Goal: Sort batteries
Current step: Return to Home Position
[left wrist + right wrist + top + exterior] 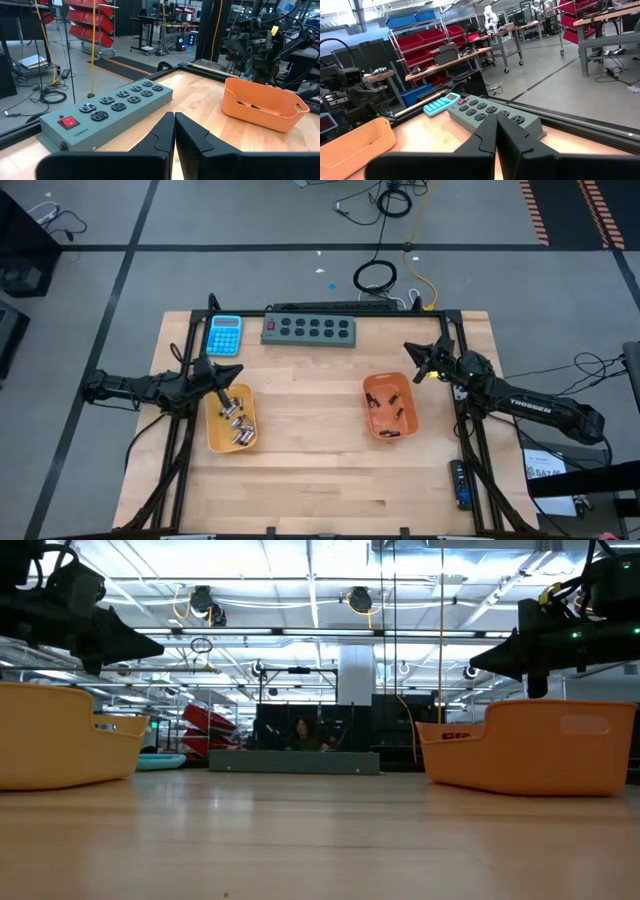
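Wood-topped table (310, 480), contents listed from left edge to right edge. First, the left gripper (174, 118) — fingers pressed together, nothing held, hanging over the far end of the yellow bin (211, 425). That bin sits near the left edge with the silvery batteries (238, 425) heaped inside. At the far left corner lies a blue calculator (224, 335), with a grey power strip (309, 329) beside it along the far edge. Near the right edge sits the orange bin (367, 395), with the dark batteries (393, 413) lying inside. Last, the right gripper (496, 118) — fingers closed tight, empty, above the table just past that bin's far right corner.
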